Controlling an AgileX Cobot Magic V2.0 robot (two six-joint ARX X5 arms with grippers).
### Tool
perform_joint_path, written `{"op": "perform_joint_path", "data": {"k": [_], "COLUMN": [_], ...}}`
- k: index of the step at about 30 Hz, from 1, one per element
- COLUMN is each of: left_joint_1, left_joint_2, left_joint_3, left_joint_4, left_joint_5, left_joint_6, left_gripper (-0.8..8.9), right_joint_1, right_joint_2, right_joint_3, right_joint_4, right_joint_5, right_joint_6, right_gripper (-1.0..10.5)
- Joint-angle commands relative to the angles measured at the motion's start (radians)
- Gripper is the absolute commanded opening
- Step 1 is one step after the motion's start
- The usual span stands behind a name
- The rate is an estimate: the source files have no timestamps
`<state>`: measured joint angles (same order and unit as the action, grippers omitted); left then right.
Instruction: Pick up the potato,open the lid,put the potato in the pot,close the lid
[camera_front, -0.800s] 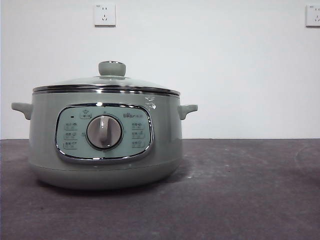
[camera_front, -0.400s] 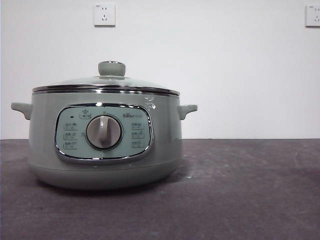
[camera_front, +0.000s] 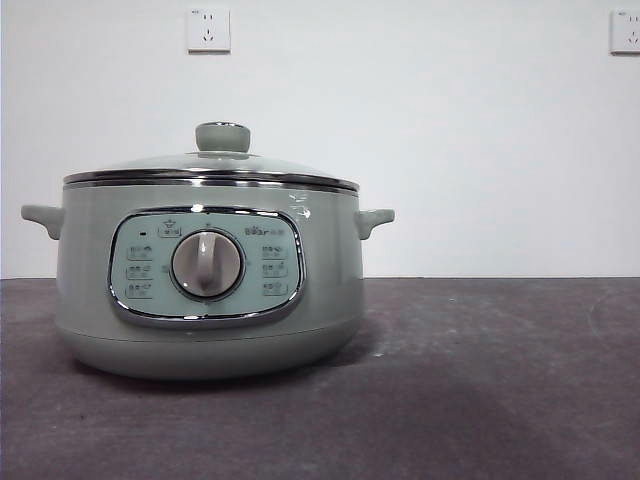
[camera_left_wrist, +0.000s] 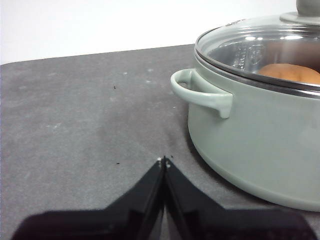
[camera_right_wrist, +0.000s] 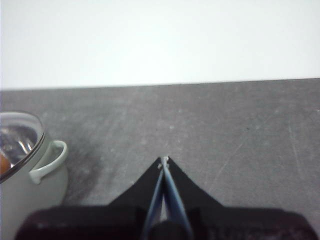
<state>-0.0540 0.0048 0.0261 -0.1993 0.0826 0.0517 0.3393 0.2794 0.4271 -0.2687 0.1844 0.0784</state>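
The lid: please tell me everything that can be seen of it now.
The lid is a shallow dome of clear glass with a shiny steel rim and a round pale green knob on top. It sits closed and level on the pot, its rim resting on the pot's rim all around as far as visible. Through the glass, the left wrist view shows the orange-brown potato inside the pot. Nothing else touches the lid; both grippers are away from it, beside the pot.
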Motion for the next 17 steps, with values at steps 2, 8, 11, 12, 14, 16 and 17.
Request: {"op": "perform_joint_path", "data": {"k": [2, 8, 11, 12, 14, 16, 17], "left_joint_1": [0.003, 0.003, 0.003, 0.003, 0.003, 0.003, 0.003], "left_joint_2": [-0.003, -0.003, -0.003, -0.003, -0.003, -0.003, -0.003], "left_joint_3": [-0.014, -0.014, -0.014, -0.014, -0.014, -0.014, -0.014], "left_joint_4": [0.002, 0.002, 0.002, 0.002, 0.002, 0.002, 0.002], "left_joint_5": [-0.001, -0.001, -0.001, -0.001, -0.001, -0.001, -0.001], "left_joint_6": [-0.006, -0.006, -0.006, -0.006, -0.006, -0.006, -0.006], "left_gripper": [-0.04, -0.03, -0.04, -0.04, -0.04, -0.04, -0.04], "right_joint_1": [-0.129, -0.236, -0.243, -0.243, -0.243, -0.243, -0.243], "right_joint_2": [-0.104, -0.186, -0.195, -0.197, -0.202, -0.212, -0.220], "right_joint_3": [-0.186, -0.331, -0.366, -0.373, -0.387, -0.396, -0.400], "right_joint_4": [0.123, 0.141, 0.141, 0.141, 0.141, 0.141, 0.141], "right_joint_5": [-0.150, -0.289, -0.288, -0.288, -0.288, -0.288, -0.288], "right_joint_6": [-0.008, 0.002, 0.003, 0.003, 0.003, 0.002, 0.003], "right_gripper": [0.0, 0.0, 0.0, 0.0, 0.0, 0.0, 0.0]}}
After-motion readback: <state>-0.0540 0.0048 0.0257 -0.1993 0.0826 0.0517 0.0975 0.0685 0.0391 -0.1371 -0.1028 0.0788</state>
